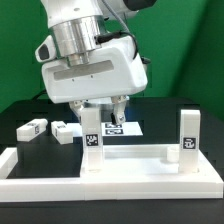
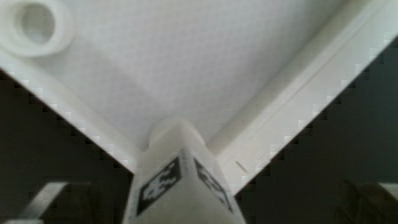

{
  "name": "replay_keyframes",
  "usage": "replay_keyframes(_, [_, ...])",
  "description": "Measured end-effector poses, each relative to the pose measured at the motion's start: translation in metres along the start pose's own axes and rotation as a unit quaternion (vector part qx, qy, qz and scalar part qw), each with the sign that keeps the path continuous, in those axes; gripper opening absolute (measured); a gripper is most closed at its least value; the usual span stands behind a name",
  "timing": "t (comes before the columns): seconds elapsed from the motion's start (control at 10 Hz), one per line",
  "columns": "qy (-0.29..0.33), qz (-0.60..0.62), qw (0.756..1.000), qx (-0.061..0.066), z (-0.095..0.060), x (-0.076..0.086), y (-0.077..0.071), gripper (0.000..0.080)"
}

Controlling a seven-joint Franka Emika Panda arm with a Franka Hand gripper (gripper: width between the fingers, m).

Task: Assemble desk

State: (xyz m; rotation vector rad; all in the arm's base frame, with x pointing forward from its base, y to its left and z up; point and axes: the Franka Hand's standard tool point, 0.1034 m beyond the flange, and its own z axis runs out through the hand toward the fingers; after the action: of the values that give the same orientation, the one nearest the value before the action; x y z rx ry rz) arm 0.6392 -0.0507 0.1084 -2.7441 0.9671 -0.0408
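The desk's white top panel lies flat, with two square legs standing on it. One leg stands at the panel's left end and the other leg at the right end. My gripper hangs over the left leg, open, with its fingers either side of the leg's top and apart from it. In the wrist view the tagged leg stands between my spread fingers over the panel. A round hole shows in the panel's corner. Two loose legs lie on the table at the exterior view's left.
Long low white border bars run along the front and the exterior view's left side of the work area. The marker board lies flat behind the panel, partly hidden by my gripper.
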Motion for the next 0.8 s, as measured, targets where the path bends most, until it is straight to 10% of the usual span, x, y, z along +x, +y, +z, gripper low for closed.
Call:
replay_keyframes(0.3, [0.007,-0.193,0.98,-0.035,-0.0069,0.0094,0.0062,0.0649])
replay_keyframes(0.6, [0.007,-0.165,0.986,-0.034,-0.0059,0.0086,0.0064,0.0638])
replay_keyframes(0.8, [0.009,-0.092,0.995,-0.034,-0.0055,0.0083,0.0067,0.0336])
